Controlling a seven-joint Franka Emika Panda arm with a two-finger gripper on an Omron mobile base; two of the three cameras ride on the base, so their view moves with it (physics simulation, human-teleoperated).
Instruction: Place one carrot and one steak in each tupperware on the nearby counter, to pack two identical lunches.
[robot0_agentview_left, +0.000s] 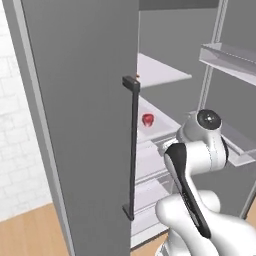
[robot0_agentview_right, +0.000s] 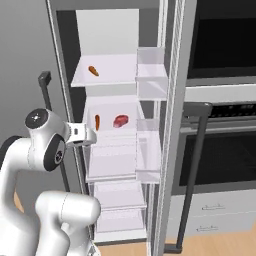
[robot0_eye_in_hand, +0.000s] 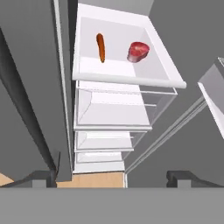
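**Gripper wide, empty, facing open fridge**

Fingers (robot0_eye_in_hand: 177, 178) spread wide, nothing between them. Gripper (robot0_eye_in_hand: 109, 179) is in front of the fridge shelves (robot0_eye_in_hand: 127, 78). On the middle shelf a carrot (robot0_eye_in_hand: 101, 47) and a steak (robot0_eye_in_hand: 138, 51) lie side by side, apart. Second carrot (robot0_agentview_right: 93, 70) on the shelf above. Fridge door (robot0_agentview_left: 85, 125) stands open at left.

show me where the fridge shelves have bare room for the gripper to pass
The shelf is bare in front of the carrot and steak, and between them. The upper shelf is bare right of its carrot.
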